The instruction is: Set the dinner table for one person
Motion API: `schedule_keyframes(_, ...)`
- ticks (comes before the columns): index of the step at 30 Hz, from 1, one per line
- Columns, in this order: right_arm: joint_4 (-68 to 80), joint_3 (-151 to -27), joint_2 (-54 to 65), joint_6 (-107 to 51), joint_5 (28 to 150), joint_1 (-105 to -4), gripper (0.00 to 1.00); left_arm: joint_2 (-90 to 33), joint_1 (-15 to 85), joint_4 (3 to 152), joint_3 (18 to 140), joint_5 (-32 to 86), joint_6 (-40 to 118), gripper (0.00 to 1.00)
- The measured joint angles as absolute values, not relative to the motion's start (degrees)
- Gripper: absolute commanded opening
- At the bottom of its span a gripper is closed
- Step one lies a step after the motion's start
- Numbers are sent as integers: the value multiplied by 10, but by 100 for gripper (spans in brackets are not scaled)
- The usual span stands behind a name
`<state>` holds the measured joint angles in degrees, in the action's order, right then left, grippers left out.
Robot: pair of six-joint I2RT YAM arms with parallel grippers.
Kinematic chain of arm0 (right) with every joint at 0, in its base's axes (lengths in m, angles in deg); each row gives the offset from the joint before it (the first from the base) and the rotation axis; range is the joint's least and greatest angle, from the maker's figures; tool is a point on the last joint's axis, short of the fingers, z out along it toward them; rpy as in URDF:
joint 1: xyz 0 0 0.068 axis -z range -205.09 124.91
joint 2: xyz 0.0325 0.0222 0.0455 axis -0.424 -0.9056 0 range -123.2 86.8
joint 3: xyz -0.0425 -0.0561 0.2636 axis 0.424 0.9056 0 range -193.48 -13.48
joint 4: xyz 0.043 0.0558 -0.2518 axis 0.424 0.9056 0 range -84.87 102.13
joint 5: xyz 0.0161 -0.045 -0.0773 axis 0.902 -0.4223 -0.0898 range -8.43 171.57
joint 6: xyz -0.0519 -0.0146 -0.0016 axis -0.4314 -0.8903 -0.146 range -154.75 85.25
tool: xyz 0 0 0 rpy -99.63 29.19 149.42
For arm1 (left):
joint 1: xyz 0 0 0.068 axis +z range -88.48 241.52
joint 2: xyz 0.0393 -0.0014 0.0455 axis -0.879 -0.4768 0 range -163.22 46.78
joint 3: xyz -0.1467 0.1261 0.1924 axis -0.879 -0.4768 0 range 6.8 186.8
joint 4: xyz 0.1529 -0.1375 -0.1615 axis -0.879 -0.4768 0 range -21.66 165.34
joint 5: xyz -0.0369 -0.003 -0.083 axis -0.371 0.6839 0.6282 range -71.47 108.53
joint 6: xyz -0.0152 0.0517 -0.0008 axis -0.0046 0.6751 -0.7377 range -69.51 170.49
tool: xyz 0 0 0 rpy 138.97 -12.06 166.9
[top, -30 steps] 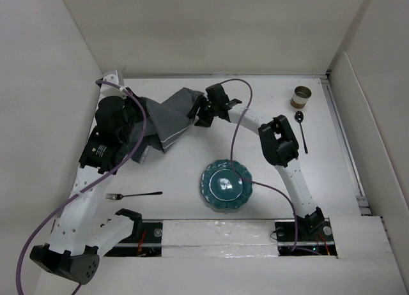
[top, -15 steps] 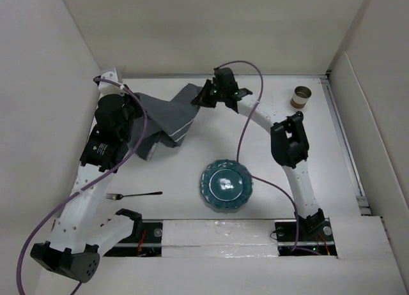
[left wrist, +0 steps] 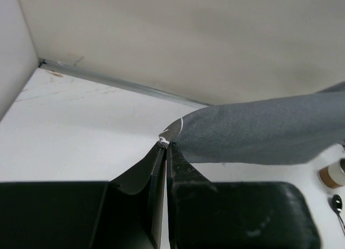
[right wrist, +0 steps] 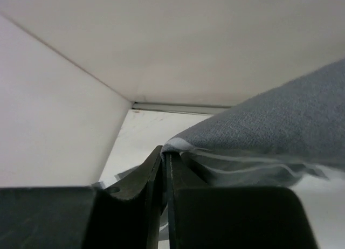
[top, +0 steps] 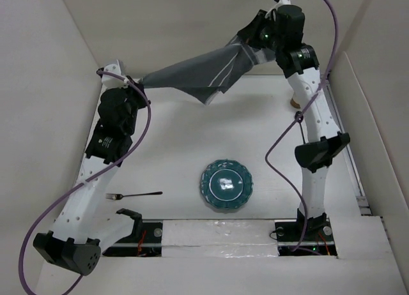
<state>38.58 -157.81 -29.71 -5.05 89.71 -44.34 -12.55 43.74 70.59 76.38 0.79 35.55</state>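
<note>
A grey cloth mat with white stripes [top: 192,75] hangs stretched in the air over the back of the white dinner table [top: 179,148]. My left gripper [top: 138,84] is shut on its left corner; in the left wrist view the striped hem [left wrist: 171,131] sticks out past the closed tips of that gripper [left wrist: 166,144]. My right gripper [top: 248,45], raised high at the back right, is shut on the opposite corner, and the cloth [right wrist: 280,119] is pinched at its tips [right wrist: 165,151]. A loose corner droops down in the middle.
A teal plate [top: 226,184] sits near the front centre, with a fork [top: 134,195] to its left. A brown paper cup [left wrist: 331,173] and a dark spoon [left wrist: 338,205] lie at the back right, mostly hidden behind the right arm from above. White walls enclose the table.
The right gripper shut on the cloth's corner and rose up and to the back right, lifting the crumpled cloth off the table and pulling it taut. The left gripper kept its hold.
</note>
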Motion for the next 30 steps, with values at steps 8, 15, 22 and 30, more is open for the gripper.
schedule_keyframes(8, 447, -1643, -500, -73, 898, -431, 84, -90, 436, 696, 614, 43, 290, 0)
schedule_keyframes(15, 450, -1350, -430, -104, 923, -441, 20, -113, 472, 655, 563, 20, 232, 0)
schedule_keyframes(22, 398, -1005, -150, -106, 900, -487, 6, -140, 475, 667, 595, 2, 223, 0)
schedule_keyframes(30, 348, -758, 6, -44, 836, -487, 66, -123, 475, 671, 581, 11, 223, 0)
